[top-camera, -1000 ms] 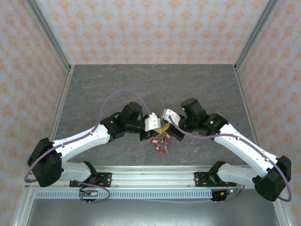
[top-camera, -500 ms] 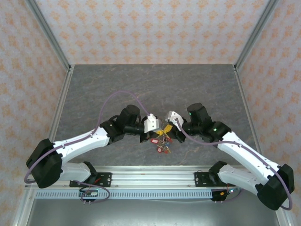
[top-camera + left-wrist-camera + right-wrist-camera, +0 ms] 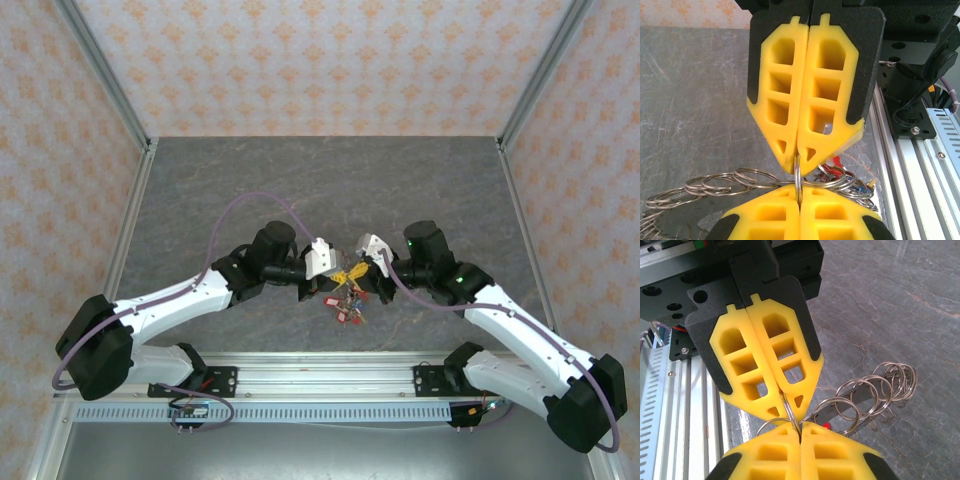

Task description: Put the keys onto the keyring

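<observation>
Two grippers meet over the near middle of the grey surface (image 3: 300,180). The left gripper (image 3: 799,216) and the right gripper (image 3: 800,452) are each fully closed, pinching the same thin keyring (image 3: 797,176) from opposite sides. In the left wrist view a string of linked split rings (image 3: 715,182) runs off to the left of it. The keys (image 3: 346,308), some with red tags, bunch just on the near side of the grip. Threading looks to be under way rather than finished, and I cannot tell whether any key already sits on the ring. No brand or writing is legible.
</observation>
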